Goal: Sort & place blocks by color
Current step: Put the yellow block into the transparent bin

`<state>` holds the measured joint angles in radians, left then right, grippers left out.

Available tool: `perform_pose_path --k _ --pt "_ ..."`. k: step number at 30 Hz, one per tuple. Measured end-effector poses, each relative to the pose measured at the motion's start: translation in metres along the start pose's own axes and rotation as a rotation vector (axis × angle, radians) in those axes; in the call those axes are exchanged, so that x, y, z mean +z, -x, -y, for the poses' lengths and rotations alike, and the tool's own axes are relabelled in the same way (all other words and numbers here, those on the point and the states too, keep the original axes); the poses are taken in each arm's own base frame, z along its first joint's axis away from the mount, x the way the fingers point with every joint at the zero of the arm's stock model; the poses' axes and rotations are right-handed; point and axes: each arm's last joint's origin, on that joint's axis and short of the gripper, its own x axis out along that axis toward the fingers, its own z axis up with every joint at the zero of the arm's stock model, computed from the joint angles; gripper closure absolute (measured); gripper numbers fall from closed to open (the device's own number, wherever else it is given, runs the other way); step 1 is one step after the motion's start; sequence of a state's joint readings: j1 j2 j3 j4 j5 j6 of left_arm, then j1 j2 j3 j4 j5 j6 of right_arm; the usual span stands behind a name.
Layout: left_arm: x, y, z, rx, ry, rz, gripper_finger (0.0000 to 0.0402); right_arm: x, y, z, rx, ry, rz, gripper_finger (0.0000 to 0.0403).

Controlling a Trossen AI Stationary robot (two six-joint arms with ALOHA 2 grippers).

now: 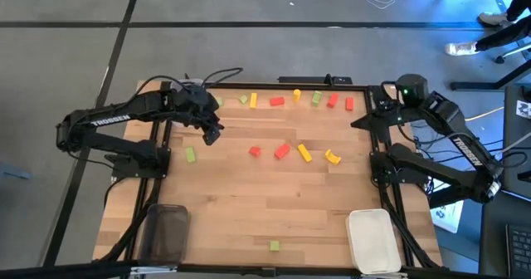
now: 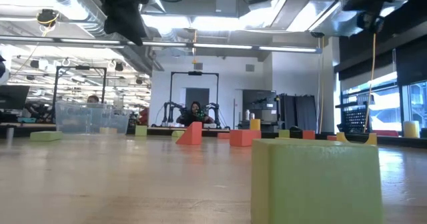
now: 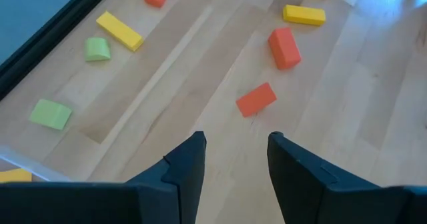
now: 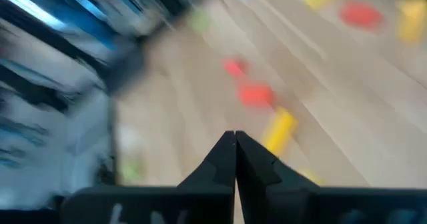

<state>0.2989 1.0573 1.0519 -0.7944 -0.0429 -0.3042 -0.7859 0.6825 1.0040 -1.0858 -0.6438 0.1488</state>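
Observation:
Small red, yellow and light green blocks lie scattered flat on the wooden table (image 1: 249, 196). One row runs along the far edge, from a green block (image 1: 243, 100) to a red one (image 1: 349, 104). A cluster of red (image 1: 282, 150) and yellow (image 1: 304, 153) blocks lies mid-table. My left gripper (image 1: 214, 134) hangs open above the table's far left, over bare wood, short of a red block (image 3: 256, 99). My right gripper (image 4: 235, 141) is shut and empty, raised by the table's far right edge (image 1: 362, 121).
A dark tray (image 1: 162, 233) sits at the near left corner and a white tray (image 1: 373, 239) at the near right. A lone green block (image 1: 275, 245) lies near the front edge, and another (image 1: 190, 154) at the left. Mostly bare wood lies between the trays.

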Motion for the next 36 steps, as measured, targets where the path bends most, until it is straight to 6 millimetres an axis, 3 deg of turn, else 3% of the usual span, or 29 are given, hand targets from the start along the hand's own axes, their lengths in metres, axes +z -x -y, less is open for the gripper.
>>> perform_pose_path --k 5,10,26,32,36 --pt "0.0 0.0 0.0 0.0 0.0 0.0 0.0252 0.008 0.012 -0.014 -0.235 -0.012 -0.232 0.0402" --pt "0.0 0.0 0.0 0.0 0.001 -0.001 0.0252 0.024 0.004 -0.019 -0.265 -0.122 -0.343 0.0399" --pt "0.0 0.0 0.0 -0.01 0.0 -0.005 0.0252 0.046 -0.06 -0.005 -0.248 -0.126 -0.615 0.0265" --pt "0.0 0.0 0.0 -0.01 -0.001 -0.005 0.0252 0.049 -0.088 0.0 -0.38 -0.276 -0.674 0.0256" --pt "0.0 0.0 0.0 -0.01 -0.001 -0.005 0.0252 0.048 -0.112 -0.001 -0.389 -0.271 -0.74 0.0256"
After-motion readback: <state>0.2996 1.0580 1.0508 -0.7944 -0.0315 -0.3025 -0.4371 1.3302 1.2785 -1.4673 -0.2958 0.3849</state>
